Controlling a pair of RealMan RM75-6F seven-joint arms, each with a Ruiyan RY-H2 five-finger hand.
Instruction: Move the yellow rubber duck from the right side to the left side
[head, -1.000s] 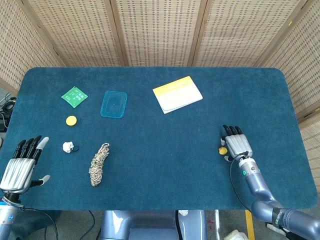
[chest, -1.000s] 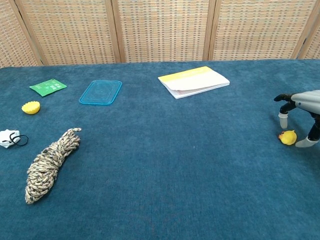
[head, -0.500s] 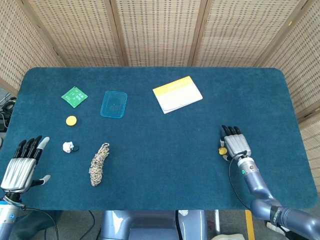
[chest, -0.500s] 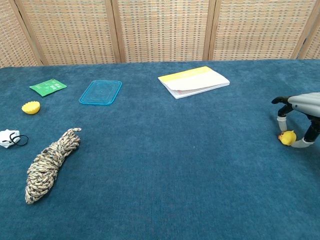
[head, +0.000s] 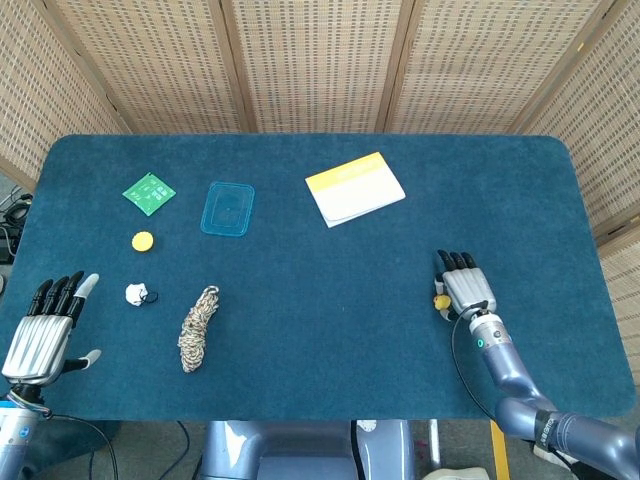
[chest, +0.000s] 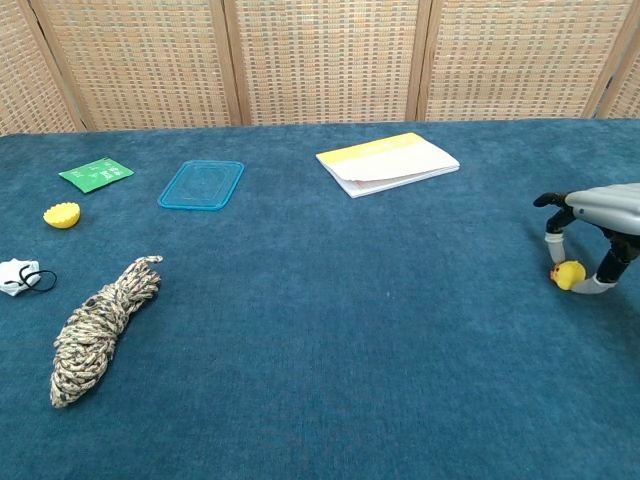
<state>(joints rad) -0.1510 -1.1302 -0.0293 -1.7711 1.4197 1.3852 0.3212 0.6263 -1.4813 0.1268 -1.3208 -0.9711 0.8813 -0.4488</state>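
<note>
The small yellow rubber duck (chest: 567, 274) is at the right side of the blue table, seen in the head view as the duck (head: 441, 301) peeking out at the left edge of my right hand (head: 467, 290). In the chest view my right hand (chest: 595, 225) arches over the duck, pinching it between the thumb and a finger, low over the cloth. My left hand (head: 45, 325) hovers at the front left corner, fingers straight and apart, holding nothing.
On the left lie a coiled rope (head: 198, 327), a white clip with a black band (head: 138, 294), a yellow half-ball (head: 143, 240), a green card (head: 149, 193) and a clear blue lid (head: 228, 208). A yellow-and-white notebook (head: 354, 188) lies at the back centre.
My right hand has closed in on the duck and shifted slightly left, carrying the duck along. The left hand has not moved.
</note>
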